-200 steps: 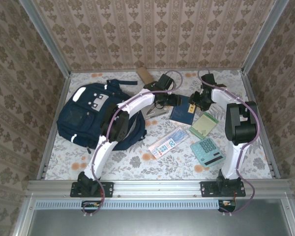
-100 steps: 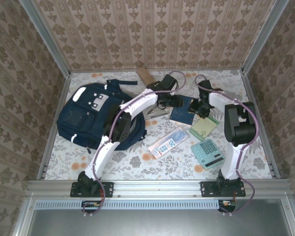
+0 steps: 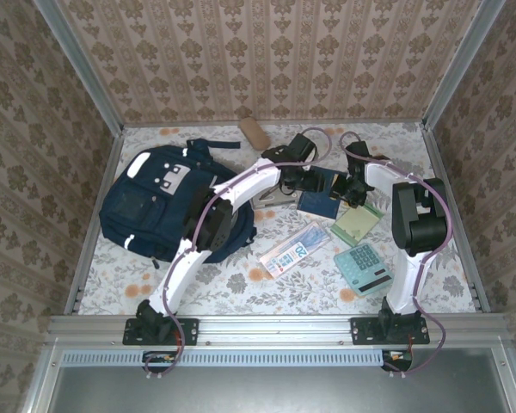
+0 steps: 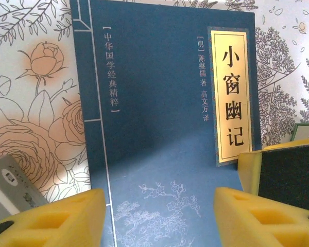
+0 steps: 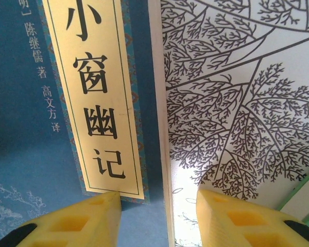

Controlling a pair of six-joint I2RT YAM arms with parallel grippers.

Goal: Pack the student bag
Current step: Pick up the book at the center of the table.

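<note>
We judge packing barely begun: the large navy striped fabric student bag [image 3: 150,202] lies on the table's left, the blue softcover book [image 4: 159,103] outside it. Our left gripper [image 4: 157,199] and right gripper [image 5: 158,198] hover spread-fingered over that book, grasping nothing.

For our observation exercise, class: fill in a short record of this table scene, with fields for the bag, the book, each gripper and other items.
Bag: navy backpack, lying at the left.
Book: blue Chinese book, flat, right of the bag.
Left gripper: open, over the book's cover.
Right gripper: open, straddling the book's edge.
Other items: teal calculator, green notepad.
</note>
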